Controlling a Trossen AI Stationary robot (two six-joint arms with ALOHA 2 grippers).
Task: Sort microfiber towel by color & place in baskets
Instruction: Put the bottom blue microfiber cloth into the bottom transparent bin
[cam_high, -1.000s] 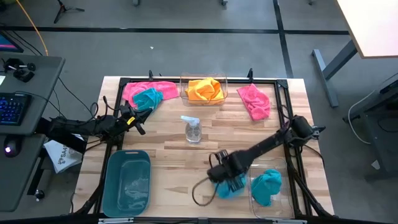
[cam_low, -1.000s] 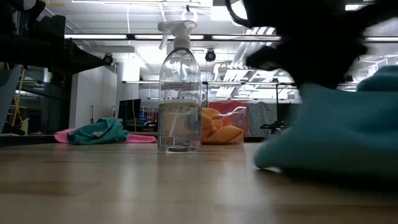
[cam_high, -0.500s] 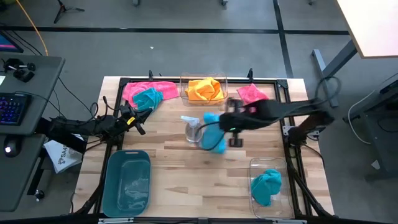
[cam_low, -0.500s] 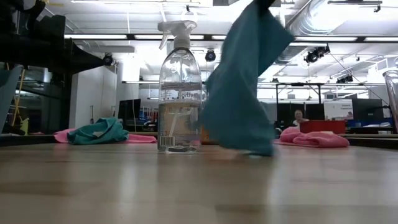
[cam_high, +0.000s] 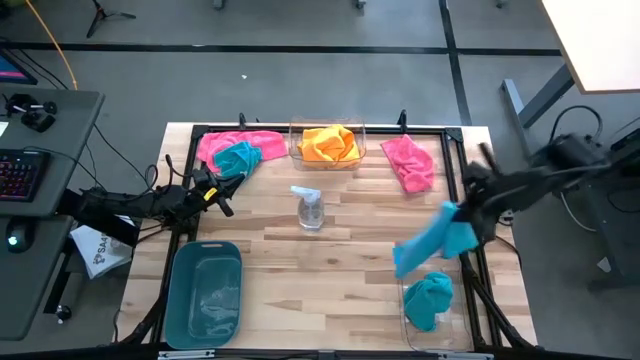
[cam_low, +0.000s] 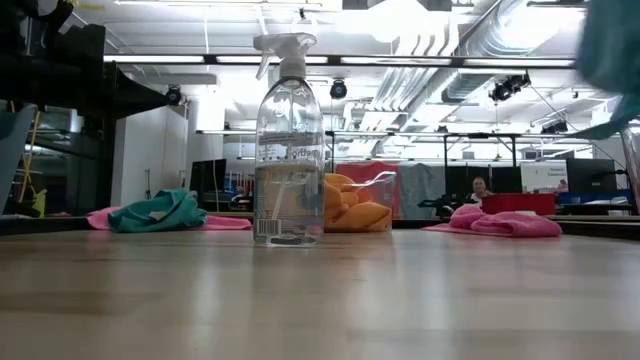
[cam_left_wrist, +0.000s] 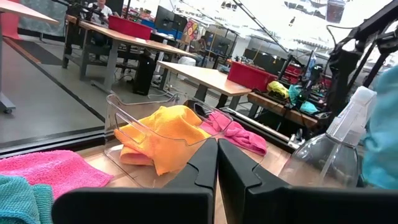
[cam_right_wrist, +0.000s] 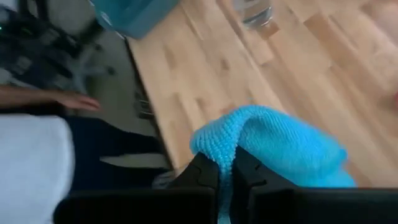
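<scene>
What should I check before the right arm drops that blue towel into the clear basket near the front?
1. Grip: right gripper pinches the blue towel, clear of the table. Ok.
2. Position: towel hangs beside the clear basket, not over it. Not ok.
3. Color match: basket already holds a teal towel. Ok.
4. Spray bottle stands well away. Ok.
5. Left gripper waits, jaws shut, at the left edge. Ok.

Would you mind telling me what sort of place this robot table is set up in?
Probably a robotics lab or workshop: exposed ceiling ducts, rows of workbenches with red bins, and a keyboard beside the wooden table.
</scene>
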